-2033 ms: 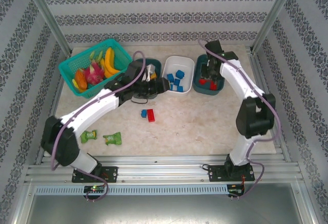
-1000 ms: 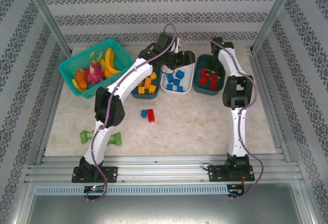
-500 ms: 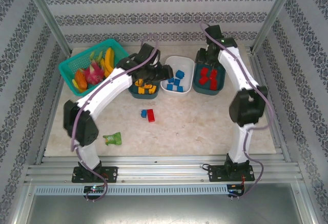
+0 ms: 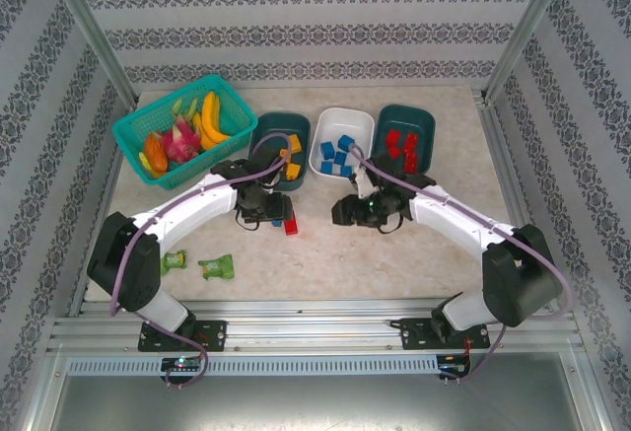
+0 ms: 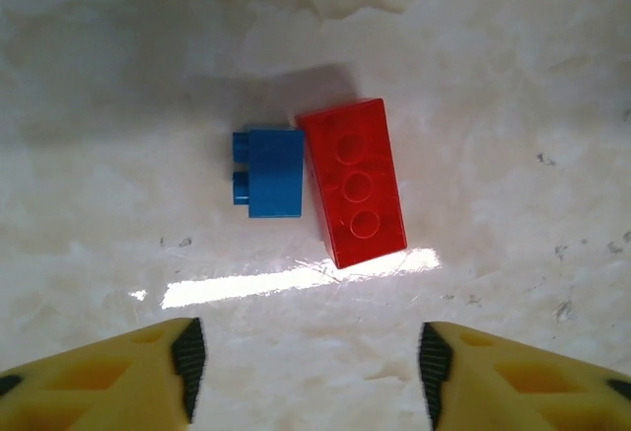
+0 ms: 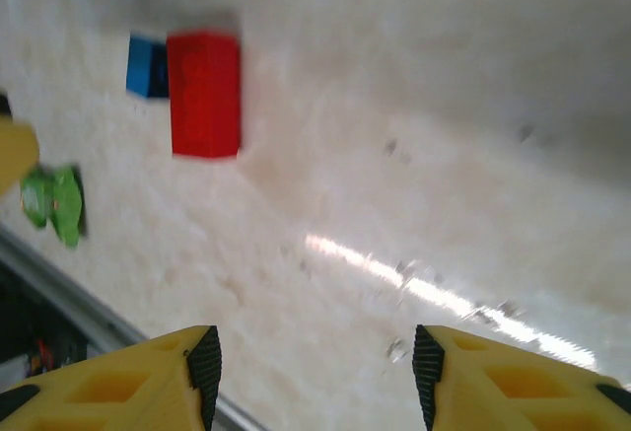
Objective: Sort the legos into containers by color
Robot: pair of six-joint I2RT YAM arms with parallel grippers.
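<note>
Left tool (image 5: 306,357) spread wide above blue lego (image 5: 268,173) touching red lego (image 5: 352,182), middle of table (image 5: 513,76), right tool (image 6: 315,362) also spread, empty

We are seeing the small lego (image 5: 268,172) lying left of the long lego (image 5: 353,182) on the tabletop (image 4: 394,253), in front of the containers (image 4: 340,115).
</note>
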